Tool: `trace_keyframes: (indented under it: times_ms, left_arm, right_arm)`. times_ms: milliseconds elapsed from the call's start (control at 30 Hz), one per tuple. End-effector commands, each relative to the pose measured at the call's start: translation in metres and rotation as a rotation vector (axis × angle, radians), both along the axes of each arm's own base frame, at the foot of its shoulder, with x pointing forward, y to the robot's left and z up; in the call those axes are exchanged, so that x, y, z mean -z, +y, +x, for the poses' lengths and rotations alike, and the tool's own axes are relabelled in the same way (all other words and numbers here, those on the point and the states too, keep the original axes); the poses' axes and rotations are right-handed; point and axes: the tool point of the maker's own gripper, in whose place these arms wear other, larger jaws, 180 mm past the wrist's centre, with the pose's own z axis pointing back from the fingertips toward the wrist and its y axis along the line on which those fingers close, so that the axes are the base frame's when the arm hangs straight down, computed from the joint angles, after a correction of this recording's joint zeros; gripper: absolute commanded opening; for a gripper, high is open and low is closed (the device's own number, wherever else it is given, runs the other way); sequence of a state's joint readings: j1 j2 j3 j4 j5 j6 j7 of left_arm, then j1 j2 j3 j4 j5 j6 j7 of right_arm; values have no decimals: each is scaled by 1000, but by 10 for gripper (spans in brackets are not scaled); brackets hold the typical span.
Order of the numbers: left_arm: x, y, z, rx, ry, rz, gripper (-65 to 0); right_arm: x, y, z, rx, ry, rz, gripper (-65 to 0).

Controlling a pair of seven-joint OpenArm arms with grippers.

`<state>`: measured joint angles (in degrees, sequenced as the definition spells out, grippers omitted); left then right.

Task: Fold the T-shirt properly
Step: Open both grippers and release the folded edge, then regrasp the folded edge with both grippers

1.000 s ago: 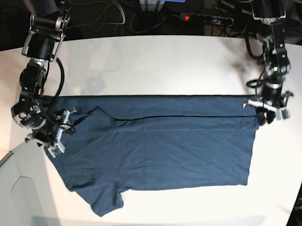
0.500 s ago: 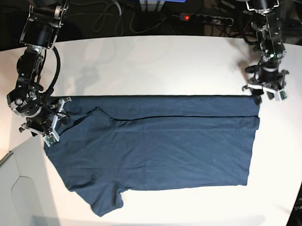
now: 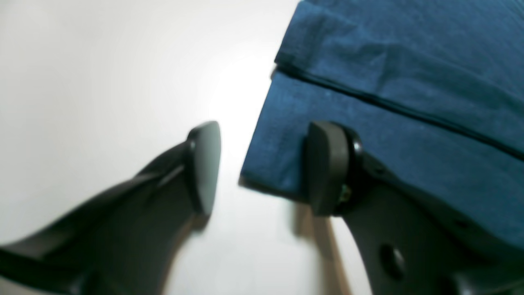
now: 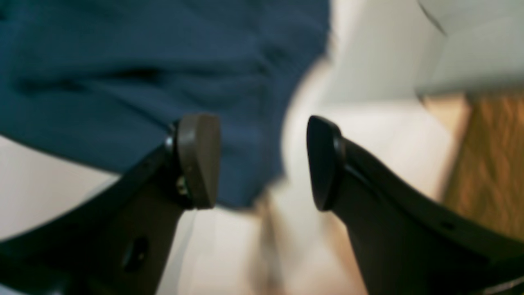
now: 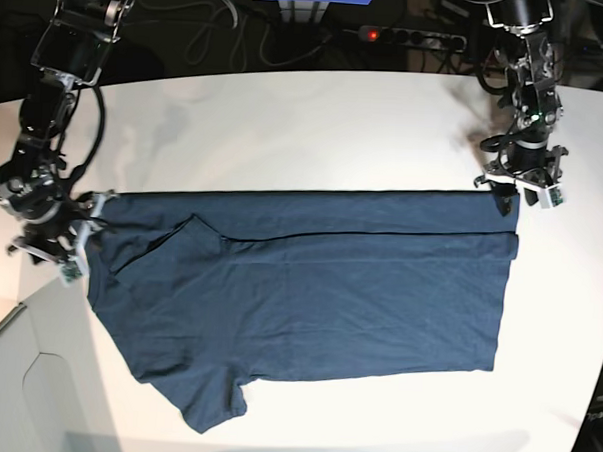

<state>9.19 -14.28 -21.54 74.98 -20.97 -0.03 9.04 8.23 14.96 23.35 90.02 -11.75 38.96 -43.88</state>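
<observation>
Here both grippers gape, holding nothing.

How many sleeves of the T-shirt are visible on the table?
1. One short sleeve sticks out at the near lower left of the T-shirt. The other sleeve may be hidden under the folded top strip.

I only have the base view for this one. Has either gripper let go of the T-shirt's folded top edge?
Observer: Left wrist view shows the left gripper open, nothing clamped; the T-shirt corner lies flat on the table.
Operator: And the other arm?
Observer: The right gripper is open too, nothing clamped between its pads.
Operator: Is the fold visible up close?
Observer: Yes, a layered edge shows beside the left gripper's pad.
</observation>
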Motion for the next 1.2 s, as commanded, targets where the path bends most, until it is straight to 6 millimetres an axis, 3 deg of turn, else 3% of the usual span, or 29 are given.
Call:
trace_keyframes:
  times_ms: [0, 200, 333, 667, 767, 1000, 1167]
  left_arm:
    - [-4, 3, 1, 1, -5, 7, -384]
    - [-4, 4, 1, 1, -4, 8, -650]
    - [-3, 4, 0, 0, -2, 8, -650]
    - [-3, 4, 0, 0, 1, 7, -650]
    - [-3, 4, 0, 0, 1, 7, -650]
    - [0, 5, -5, 1, 11, 8, -650]
    - [-1, 6, -5, -2, 12, 11, -650]
  right_arm:
    - [-15, -1, 9, -20, -49, 4, -329]
    - [10, -29, -4, 55, 24, 36, -329]
    - [29, -31, -10, 70, 75, 63, -329]
    - [42, -25, -7, 77, 106, 108, -329]
    - [61, -24, -13, 95, 158, 147, -329]
    - [83, -21, -9, 116, 202, 222, -329]
    - [103, -18, -19, 127, 266, 255, -334]
